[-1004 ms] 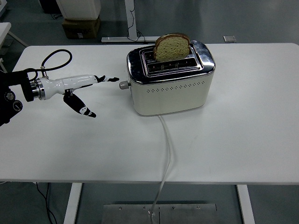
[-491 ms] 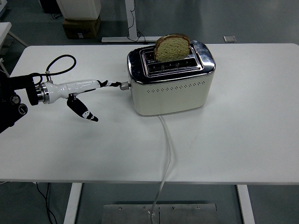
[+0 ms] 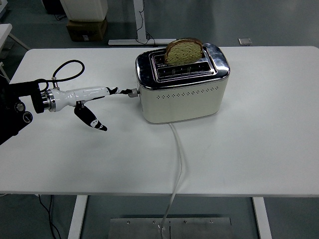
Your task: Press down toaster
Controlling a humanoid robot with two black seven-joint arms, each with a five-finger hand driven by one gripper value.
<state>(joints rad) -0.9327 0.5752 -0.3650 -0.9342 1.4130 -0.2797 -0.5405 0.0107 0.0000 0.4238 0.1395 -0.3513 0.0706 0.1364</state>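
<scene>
A cream and chrome toaster [image 3: 182, 89] stands on the white table [image 3: 259, 149], slightly right of the middle. A slice of brown bread [image 3: 184, 51] sticks up out of its far slot. The lever knob [image 3: 132, 92] juts out of the toaster's left end. My left hand [image 3: 94, 102] comes in from the left with fingers stretched out; the fingertips [image 3: 121, 91] touch the knob from the left. The thumb [image 3: 90, 119] hangs down, apart from the toaster. The hand holds nothing. The right arm is out of view.
The toaster's white cord [image 3: 177, 164] runs from its front over the table's near edge. A black cable loop [image 3: 67, 69] arcs over my left wrist. A cardboard box [image 3: 85, 29] and a table leg [image 3: 141, 22] stand on the floor behind.
My left hand has moved right, from a gap short of the toaster until its fingertips reach the lever knob. The bread sits slightly lower in the slot.
</scene>
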